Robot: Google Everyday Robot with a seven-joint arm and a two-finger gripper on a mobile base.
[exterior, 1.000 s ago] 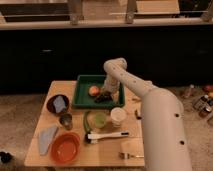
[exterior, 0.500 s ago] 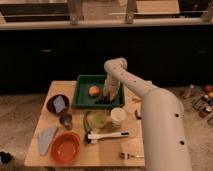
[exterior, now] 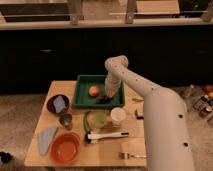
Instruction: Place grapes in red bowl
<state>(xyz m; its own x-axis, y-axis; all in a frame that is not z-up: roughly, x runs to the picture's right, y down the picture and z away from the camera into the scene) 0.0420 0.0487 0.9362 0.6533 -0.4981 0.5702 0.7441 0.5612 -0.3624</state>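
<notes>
The grapes (exterior: 103,99) are a small dark cluster lying in the green tray (exterior: 82,90), at its front right. My gripper (exterior: 108,94) hangs down from the white arm right over the grapes, inside the tray. The red bowl (exterior: 65,147) is bright orange-red and sits near the table's front left corner, well apart from the gripper. A round orange-red fruit (exterior: 94,90) lies in the tray just left of the gripper.
A dark maroon bowl (exterior: 58,104) holding something pale blue stands left of the tray. A small metal cup (exterior: 65,120), a green bowl (exterior: 98,120), a white cup (exterior: 118,116), a white-handled utensil (exterior: 107,135), a pale cloth (exterior: 47,138) and a fork (exterior: 131,155) lie on the wooden table (exterior: 112,157).
The arm has stayed over the tray's right part; the gripper appears slightly higher over the grapes. Nothing else has moved.
</notes>
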